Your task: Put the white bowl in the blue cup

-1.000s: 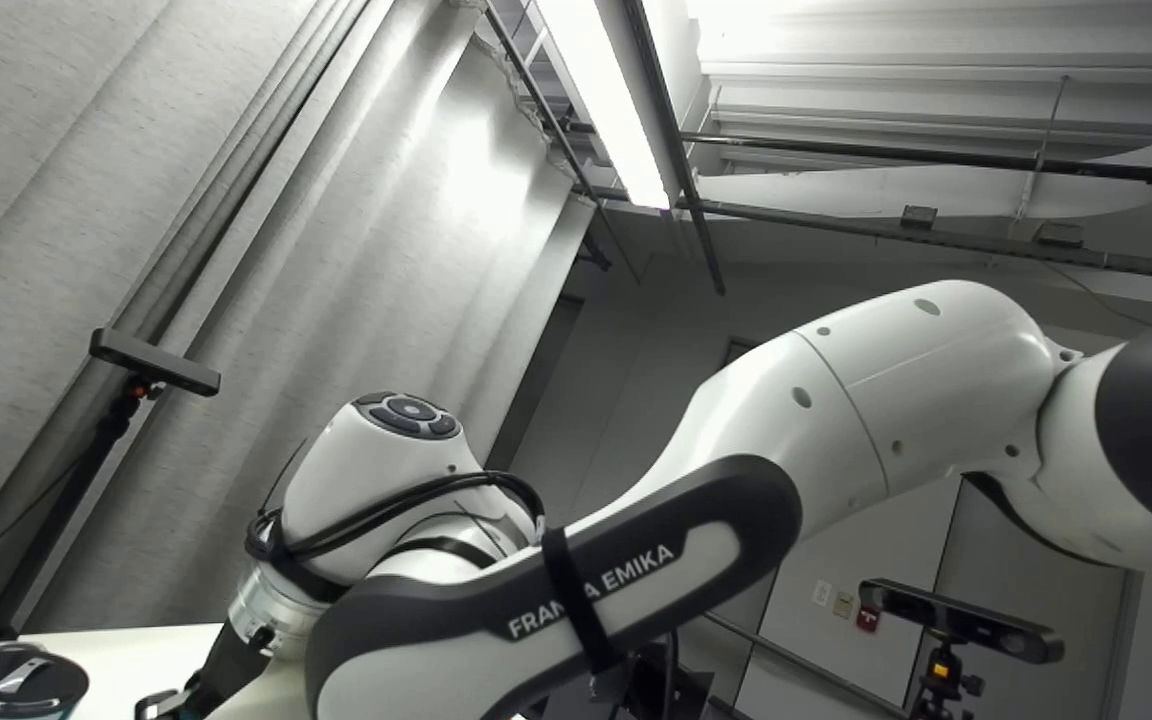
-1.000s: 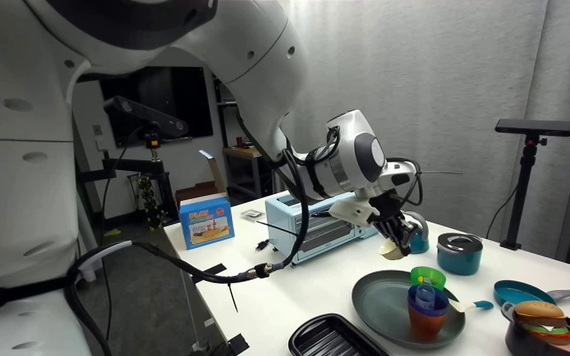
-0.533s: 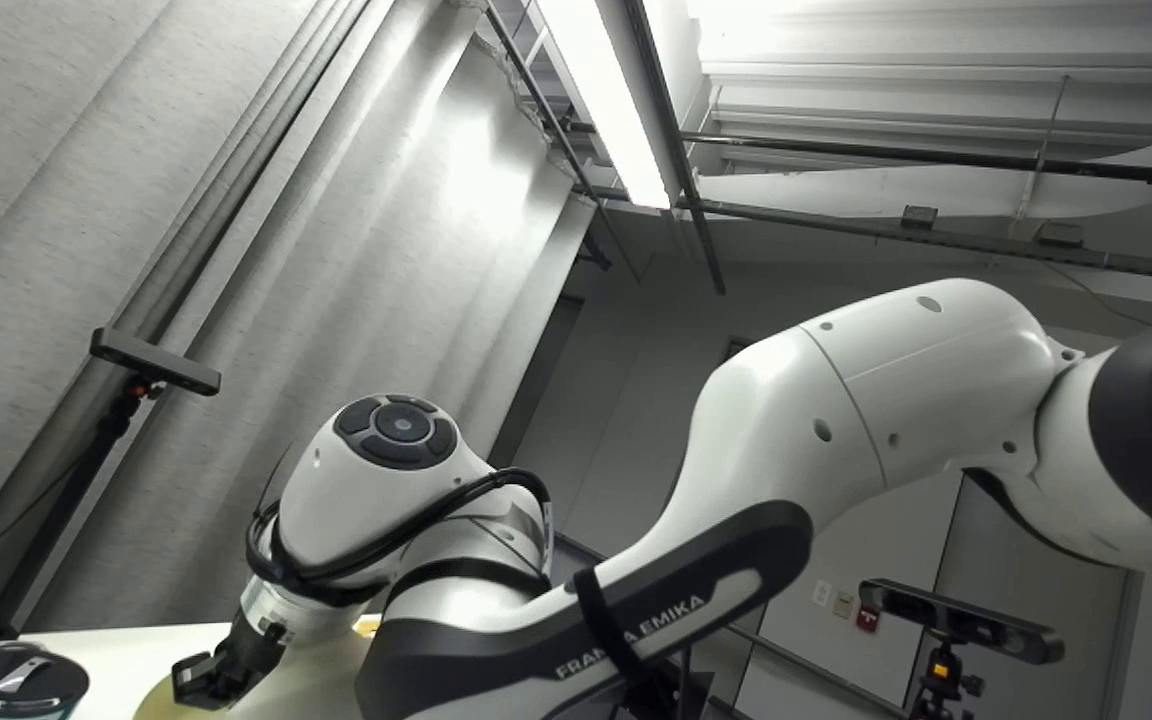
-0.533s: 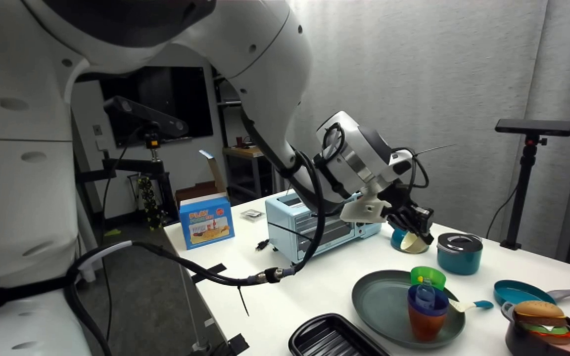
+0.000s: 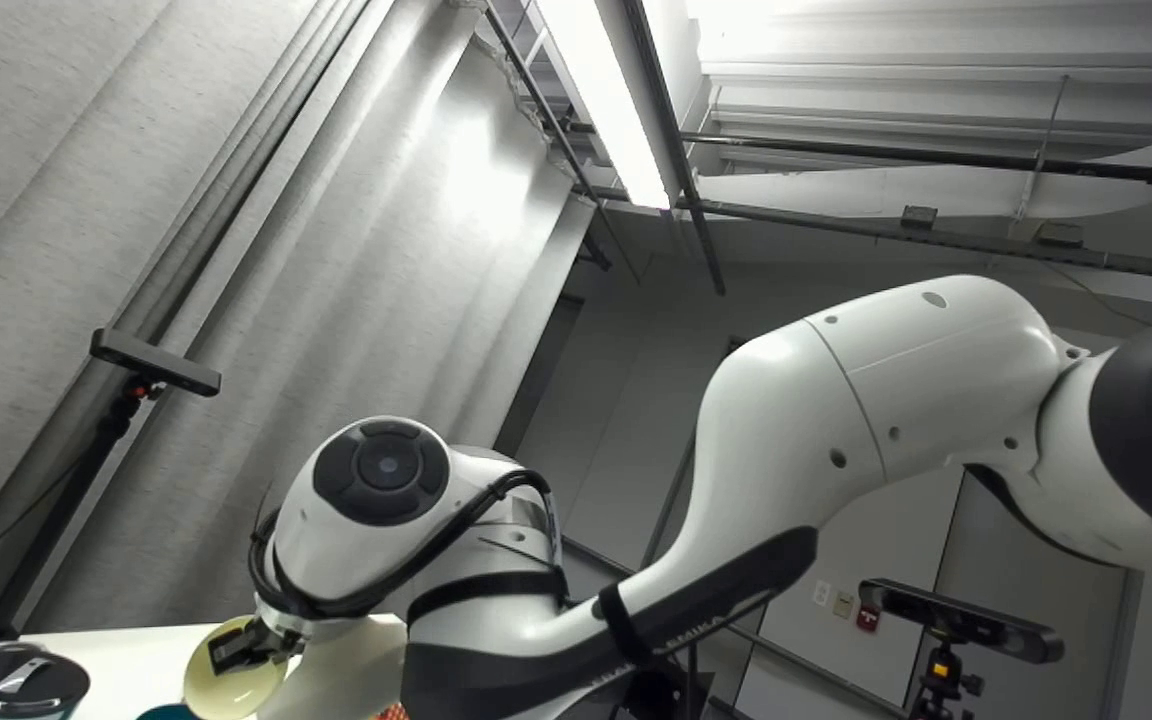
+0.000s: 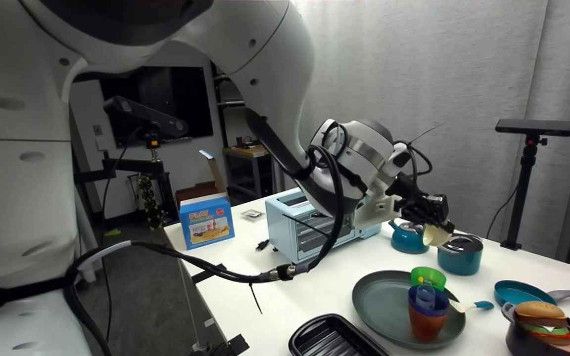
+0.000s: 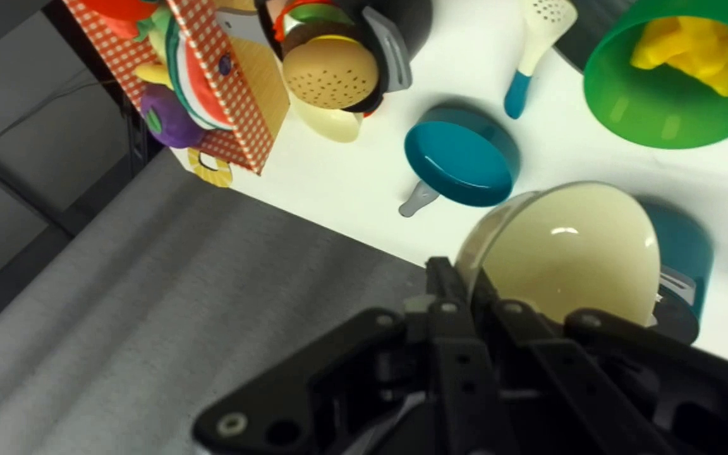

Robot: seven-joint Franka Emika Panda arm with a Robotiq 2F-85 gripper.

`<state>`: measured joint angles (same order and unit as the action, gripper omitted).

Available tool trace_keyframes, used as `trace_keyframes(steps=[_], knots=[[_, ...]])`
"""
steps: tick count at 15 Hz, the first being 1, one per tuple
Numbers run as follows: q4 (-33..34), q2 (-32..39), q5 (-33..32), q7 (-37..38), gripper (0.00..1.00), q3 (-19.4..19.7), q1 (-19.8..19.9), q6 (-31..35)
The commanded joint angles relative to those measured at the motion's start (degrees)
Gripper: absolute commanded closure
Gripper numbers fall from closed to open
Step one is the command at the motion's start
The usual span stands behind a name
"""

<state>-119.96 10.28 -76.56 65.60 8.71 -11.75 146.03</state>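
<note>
The white bowl (image 6: 434, 236), cream-coloured, is off the table, tilted, in front of the lidded teal pot in an exterior view. It also shows in an exterior view (image 5: 204, 682) and in the wrist view (image 7: 576, 249). My gripper (image 7: 464, 284) is shut on the bowl's rim, one finger inside and one outside; it shows in both exterior views (image 6: 446, 226) (image 5: 241, 650). The blue cup (image 6: 442, 307), purple-blue, sits inside an orange cup on the dark plate, with a small clear bottle in it. The blue cup is out of the wrist view.
The dark plate (image 6: 379, 304) also carries a green cup (image 7: 661, 120) with yellow pieces. Around stand a lidded teal pot (image 6: 458, 259), teal kettle (image 6: 408, 240), teal pan (image 6: 517, 292), black pot with burger (image 6: 522, 341), black tray (image 6: 334, 336) and toaster oven (image 6: 285, 227).
My gripper has carried the bowl right in the exterior view with the table, past the kettle to the lidded pot, while the wrist turned. The things on the table have not moved.
</note>
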Motion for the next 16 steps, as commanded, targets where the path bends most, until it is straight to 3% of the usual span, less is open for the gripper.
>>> trace_keyframes(steps=[1,3,4,8,16], knots=[[-7.8,-5.0,-13.4,8.4,0.99,2.6,0.3,-1.5],[-11.0,-6.4,-18.7,11.7,0.99,3.7,0.8,-2.3],[-12.3,-7.1,-20.7,12.6,0.99,-0.4,5.5,-3.2],[-15.8,-9.0,-26.1,16.4,0.99,-2.5,8.8,-3.8],[-16.6,-8.2,-38.4,28.0,0.99,-7.0,9.7,-3.7]])
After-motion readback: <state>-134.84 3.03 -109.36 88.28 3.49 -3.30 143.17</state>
